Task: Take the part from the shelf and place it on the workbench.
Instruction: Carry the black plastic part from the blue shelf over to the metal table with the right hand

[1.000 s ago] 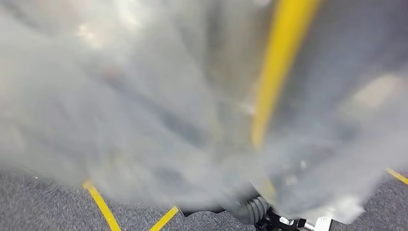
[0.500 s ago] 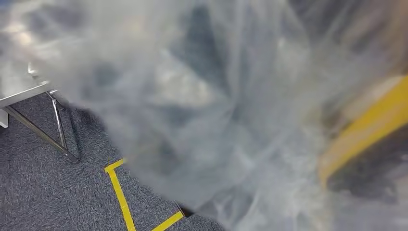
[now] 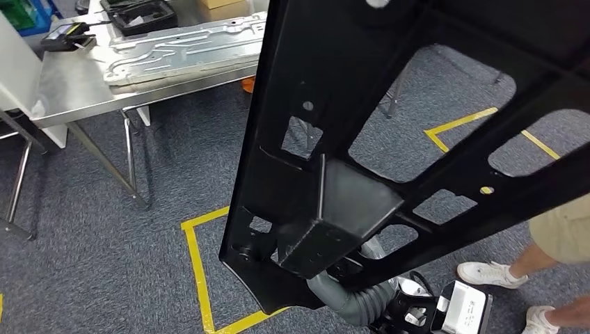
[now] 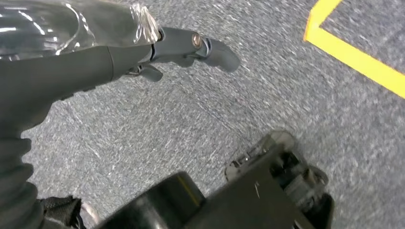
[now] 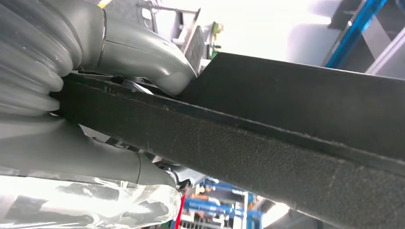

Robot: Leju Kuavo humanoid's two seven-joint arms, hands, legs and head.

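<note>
A large black part (image 3: pixel 348 139), a flat frame with several cutouts and a box-shaped block, stands close in front of me in the head view. My right hand (image 5: pixel 57 143) grips its edge (image 5: pixel 286 143), thumb (image 5: pixel 143 52) on one face and fingers on the other. In the head view the part hides that hand, and only the ribbed wrist cover (image 3: pixel 355 303) shows below it. My left hand (image 4: pixel 143 47) hangs over the grey carpet and holds nothing, its fingers (image 4: pixel 200 45) stretched out. The steel workbench (image 3: pixel 69 90) stands ahead to the left.
A silver stamped metal panel (image 3: pixel 181 45) and a black tray (image 3: pixel 139 14) lie on the workbench. Its thin legs (image 3: pixel 129 156) stand on the carpet. Yellow floor tape (image 3: pixel 198 264) marks squares. A person's legs and white shoes (image 3: pixel 487 273) are close at the lower right.
The whole head picture has shifted and cleared from a grey blur. The workbench now shows at the upper left, and the black part is sharp in front.
</note>
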